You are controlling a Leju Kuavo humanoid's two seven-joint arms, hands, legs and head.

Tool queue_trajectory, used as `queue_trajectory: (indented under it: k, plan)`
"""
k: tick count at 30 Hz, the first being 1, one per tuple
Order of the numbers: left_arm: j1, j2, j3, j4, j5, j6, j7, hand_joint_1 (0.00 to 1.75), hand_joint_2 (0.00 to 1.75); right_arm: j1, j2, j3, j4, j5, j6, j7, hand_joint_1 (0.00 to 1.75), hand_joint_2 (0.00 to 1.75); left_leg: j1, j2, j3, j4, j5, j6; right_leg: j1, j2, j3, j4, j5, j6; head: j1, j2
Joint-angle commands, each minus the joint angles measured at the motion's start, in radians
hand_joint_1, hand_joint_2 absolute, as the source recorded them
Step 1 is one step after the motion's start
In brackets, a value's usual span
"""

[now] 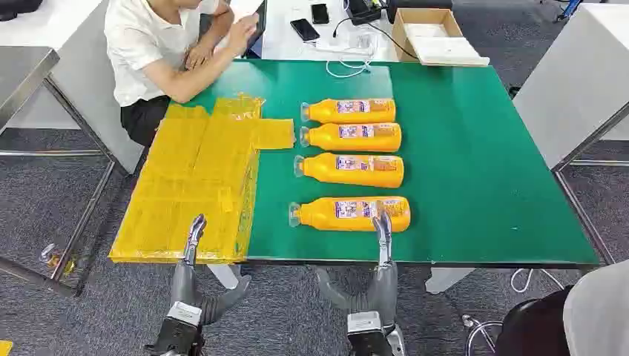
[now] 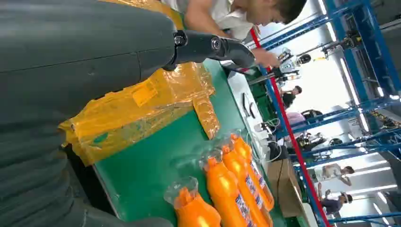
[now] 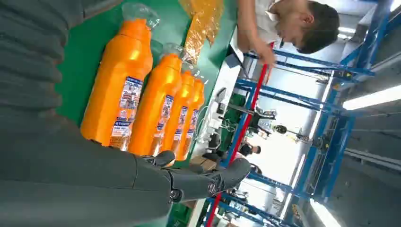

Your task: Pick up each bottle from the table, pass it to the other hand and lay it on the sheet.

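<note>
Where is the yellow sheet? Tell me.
Head view: the yellow sheet lies on the green table's left part, beside the four orange bottles.

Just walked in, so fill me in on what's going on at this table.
Four orange bottles lie side by side on the green table, none yet on the yellow sheet. The robot's right hand reaches up at the nearest bottle, fingers near its base, not yet gripping it. The left hand hovers open at the sheet's near edge. A person sits at the far left corner, not touching the bottles.
</note>
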Motion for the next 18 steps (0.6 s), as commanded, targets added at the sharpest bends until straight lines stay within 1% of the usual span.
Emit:
queue_trajectory:
  k: [1, 2, 3, 4, 5, 7, 8, 9, 10, 12, 13, 14, 15, 16, 17, 18]
  plan:
    - [0.006, 0.021, 0.022, 0.02, -0.009, 0.012, 0.01, 0.0, 1.75, -0.046, -0.004, 0.023, 0.062, 0.039, -0.003, 0.011, 0.0, 1.75, 0.0, 0.003, 0.005, -0.001, -0.002, -0.001, 0.001, 0.002, 0.005, -0.001, -0.001, -0.002, 0.0, 0.0]
    - [0.011, 0.023, 0.02, 0.014, -0.01, 0.012, 0.011, 0.0, 1.75, -0.05, -0.003, 0.022, 0.067, 0.039, -0.004, 0.011, 0.0, 1.75, 0.0, 0.004, 0.008, -0.002, -0.003, -0.002, 0.001, 0.003, 0.007, -0.001, -0.002, -0.003, 0.0, 0.0]
    - [0.011, 0.024, 0.02, 0.013, -0.012, 0.012, 0.011, 0.0, 1.75, -0.049, -0.003, 0.022, 0.064, 0.039, -0.006, 0.011, 0.0, 1.75, 0.001, 0.003, 0.005, -0.001, -0.002, -0.001, 0.001, 0.002, 0.004, -0.001, -0.001, -0.002, 0.0, 0.0]
    - [0.011, 0.024, 0.02, 0.013, -0.012, 0.012, 0.011, 0.0, 1.75, -0.049, -0.003, 0.022, 0.064, 0.039, -0.006, 0.011, 0.0, 1.75, 0.0, 0.003, 0.007, -0.002, -0.002, -0.001, 0.001, 0.002, 0.006, -0.001, -0.002, -0.002, 0.0, 0.0]
    - [0.014, 0.023, 0.021, 0.011, -0.013, 0.014, 0.011, 0.0, 1.75, -0.047, -0.003, 0.022, 0.055, 0.041, -0.007, 0.012, 0.0, 1.75, 0.0, 0.002, 0.004, -0.001, -0.001, -0.001, 0.001, 0.001, 0.004, -0.001, -0.001, -0.002, 0.0, 0.0]
    - [0.015, 0.018, 0.03, 0.004, -0.017, 0.023, 0.01, 0.0, 1.75, -0.044, 0.002, 0.015, 0.055, 0.037, -0.01, 0.014, 0.0, 1.75, 0.0, 0.004, 0.008, -0.001, -0.003, -0.002, 0.001, 0.002, 0.007, -0.001, -0.003, -0.003, 0.0, 0.0]
    - [0.02, 0.016, 0.037, -0.004, -0.016, 0.027, 0.005, 0.0, 1.75, -0.042, 0.006, 0.014, 0.061, 0.028, -0.006, 0.02, 0.0, 1.75, 0.0, 0.003, 0.005, -0.001, -0.002, -0.001, 0.001, 0.002, 0.004, -0.001, -0.001, -0.002, 0.0, 0.0]
    - [0.023, 0.017, 0.037, -0.009, -0.017, 0.027, 0.004, 0.0, 1.75, -0.041, 0.003, 0.022, 0.064, 0.034, -0.006, 0.018, 0.0, 1.75, 0.0, 0.004, 0.007, -0.001, -0.003, -0.001, 0.001, 0.002, 0.006, -0.001, -0.002, -0.003, 0.0, 0.0]
    - [0.022, 0.017, 0.037, -0.01, -0.017, 0.022, 0.003, 0.0, 1.75, -0.043, -0.004, 0.03, 0.07, 0.059, -0.027, 0.016, 0.0, 1.75, 0.0, 0.002, 0.003, -0.001, -0.001, -0.001, 0.0, 0.001, 0.003, -0.001, -0.001, -0.001, 0.0, 0.0]
    - [0.012, 0.016, 0.035, 0.01, -0.022, 0.021, 0.014, 0.0, 1.75, -0.048, -0.006, 0.019, 0.081, 0.076, -0.06, 0.023, 0.0, 1.75, 0.001, 0.003, 0.008, -0.002, -0.003, -0.002, 0.001, 0.002, 0.007, -0.002, -0.002, -0.003, 0.0, 0.0]
    - [0.008, 0.016, 0.035, 0.024, -0.025, 0.022, 0.025, 0.0, 1.75, -0.048, -0.006, 0.009, 0.079, 0.066, -0.058, 0.031, 0.0, 1.75, 0.0, 0.002, 0.005, -0.002, -0.001, -0.001, 0.001, 0.001, 0.005, -0.001, -0.001, -0.002, 0.0, 0.0]
    - [0.003, 0.018, 0.032, 0.041, -0.036, 0.024, 0.036, 0.0, 1.75, -0.048, -0.015, 0.004, 0.078, 0.082, -0.064, 0.036, 0.0, 1.75, 0.001, 0.003, 0.007, -0.001, -0.002, -0.001, 0.001, 0.001, 0.007, -0.001, -0.002, -0.003, 0.0, 0.0]
    - [-0.001, 0.019, 0.028, 0.056, -0.044, 0.023, 0.047, 0.0, 1.75, -0.047, -0.017, -0.007, 0.077, 0.089, -0.069, 0.047, 0.0, 1.75, 0.0, 0.001, 0.004, -0.002, -0.001, -0.001, 0.0, 0.0, 0.004, -0.001, -0.001, -0.001, 0.0, 0.0]
    - [-0.004, 0.021, 0.022, 0.07, -0.051, 0.023, 0.056, 0.0, 1.75, -0.045, -0.021, -0.02, 0.076, 0.096, -0.074, 0.056, 0.0, 1.75, 0.0, 0.002, 0.006, -0.002, -0.001, -0.001, 0.001, 0.001, 0.006, -0.002, -0.001, -0.002, 0.0, 0.0]
    - [-0.007, 0.022, 0.018, 0.083, -0.058, 0.027, 0.058, 0.0, 1.75, -0.047, -0.031, -0.035, 0.085, 0.119, -0.086, 0.08, 0.0, 1.75, 0.0, 0.002, 0.008, -0.002, -0.002, -0.001, 0.001, 0.001, 0.008, -0.002, -0.002, -0.003, 0.0, 0.0]
    - [-0.009, 0.022, 0.015, 0.093, -0.06, 0.031, 0.063, 0.0, 1.75, -0.049, -0.038, -0.051, 0.091, 0.138, -0.089, 0.103, 0.0, 1.75, 0.0, 0.001, 0.006, -0.002, -0.001, -0.001, 0.0, 0.0, 0.005, -0.002, -0.001, -0.002, 0.0, 0.0]
